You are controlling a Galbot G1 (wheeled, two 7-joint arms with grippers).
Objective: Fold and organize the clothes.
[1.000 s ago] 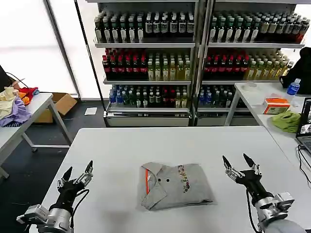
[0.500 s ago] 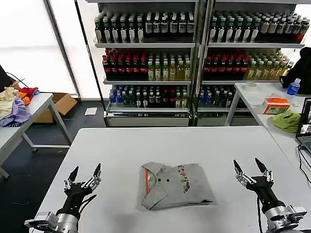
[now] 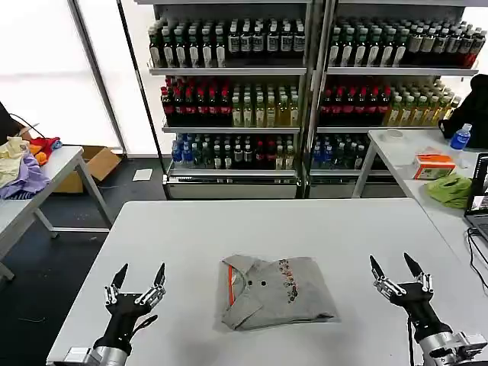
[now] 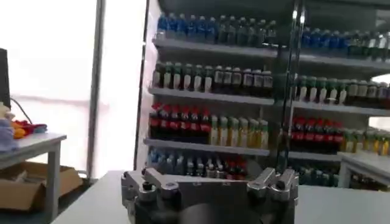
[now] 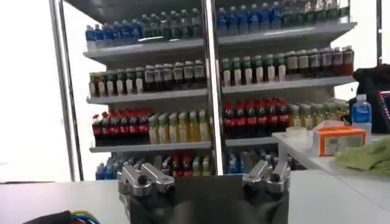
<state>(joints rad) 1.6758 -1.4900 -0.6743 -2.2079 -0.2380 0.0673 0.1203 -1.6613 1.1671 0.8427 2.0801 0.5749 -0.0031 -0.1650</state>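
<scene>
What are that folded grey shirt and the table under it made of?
The folded grey shirt looks like soft matte knit, probably cotton: it creases gently, with an orange-trimmed placket and small buttons. The table looks like smooth, pale laminate or coated board, evenly flat with faint sheen; its core cannot be told.

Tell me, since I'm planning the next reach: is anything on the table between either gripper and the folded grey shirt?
Nothing visible. The folded grey shirt lies mid-table; the left gripper and right gripper, both open, hover on either side, with bare white table between each and the shirt.
</scene>
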